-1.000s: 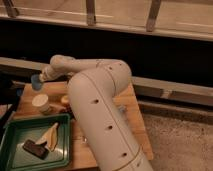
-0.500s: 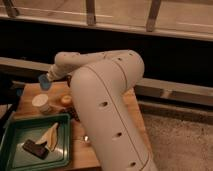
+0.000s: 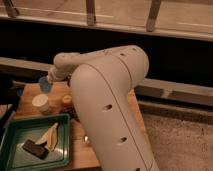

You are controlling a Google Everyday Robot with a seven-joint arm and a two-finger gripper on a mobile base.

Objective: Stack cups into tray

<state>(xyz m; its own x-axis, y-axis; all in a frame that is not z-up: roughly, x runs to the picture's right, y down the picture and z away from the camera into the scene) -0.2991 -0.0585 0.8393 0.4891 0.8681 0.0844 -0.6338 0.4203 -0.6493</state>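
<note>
Where the wooden worktop (image 3: 81, 151) reaches the near left, the dark green tray (image 3: 22, 132) lies, holding a dark brown piece (image 3: 35, 148) and a tan piece (image 3: 50, 136). White cup (image 3: 41, 103): upright on the worktop, just beyond the tray. Blue-grey cup (image 3: 45, 84): farther back, against the end effector (image 3: 51, 77); its grip cannot be told. Yellow-orange round object (image 3: 66, 101): right of the white cup. Arm (image 3: 110, 100): white, bulky, rising from near right, bent, reaching far left.

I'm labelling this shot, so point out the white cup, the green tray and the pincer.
white cup (image 3: 41, 104), camera view, its middle.
green tray (image 3: 37, 118), camera view, its far rim.
pincer (image 3: 48, 80), camera view, its end, at the blue cup (image 3: 44, 86).
</note>
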